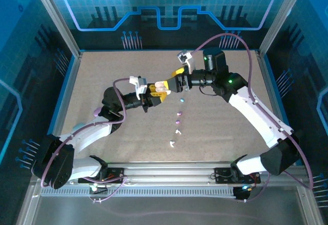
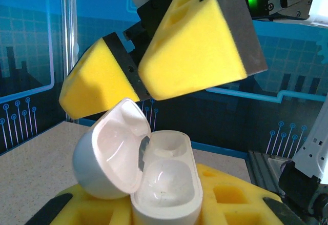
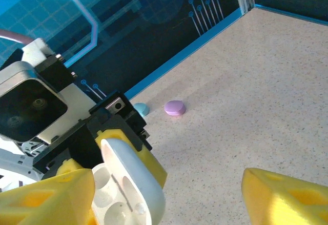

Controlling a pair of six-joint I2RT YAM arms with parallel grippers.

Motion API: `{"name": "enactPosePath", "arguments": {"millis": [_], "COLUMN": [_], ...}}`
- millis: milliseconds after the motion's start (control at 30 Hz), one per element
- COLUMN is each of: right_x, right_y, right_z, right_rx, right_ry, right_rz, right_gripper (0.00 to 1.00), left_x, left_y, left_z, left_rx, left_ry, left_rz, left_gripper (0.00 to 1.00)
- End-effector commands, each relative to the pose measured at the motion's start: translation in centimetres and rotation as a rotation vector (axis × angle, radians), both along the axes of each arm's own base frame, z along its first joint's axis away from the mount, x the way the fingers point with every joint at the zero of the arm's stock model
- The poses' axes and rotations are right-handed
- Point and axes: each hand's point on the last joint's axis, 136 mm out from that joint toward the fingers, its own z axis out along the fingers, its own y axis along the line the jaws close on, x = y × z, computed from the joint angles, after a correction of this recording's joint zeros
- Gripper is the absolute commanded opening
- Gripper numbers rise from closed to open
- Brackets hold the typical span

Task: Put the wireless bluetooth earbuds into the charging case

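Case [image 2: 163, 184] hinged open, earbuds [image 1: 178, 122] in row

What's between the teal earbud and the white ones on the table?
Two purple earbuds lie in line between the teal earbud and the white earbuds; the top view shows it.
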Motion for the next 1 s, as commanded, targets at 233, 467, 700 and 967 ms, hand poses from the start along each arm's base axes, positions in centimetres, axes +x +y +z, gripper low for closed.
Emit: {"name": "enactPosePath", "arguments": {"millis": [233,467,700,967], "right_x": [0.7,1.1,-1.8,-4.8], "right_y": [-4.6,-9.7,-8.6,-6.4], "right_z": [4.1,-3.7,-15.7,-24.5], "right_rx": [0.040,-0.078,-0.391,-0.691], "right_ry": [-0.103,0.163,0.459,0.564], "right_rz": [-0.241,-0.402,-0.263,-0.140], "right_gripper": [0.84,0.63,0.50,0.47], "left_x": [-0.3,0.2,-0.1,-0.5], "left_y": [0.9,2.7,3.9,5.0], "left_z": [0.3,0.5,1.6,2.5], "left_rx": [0.001,-0.011,-0.015,-0.013], "left_ry": [-0.073,-0.103,-0.153,-0.196], "left_rz": [0.077,0.218,0.291,0.353], "left_gripper": [0.20,0.20,0.22,0.22]}}
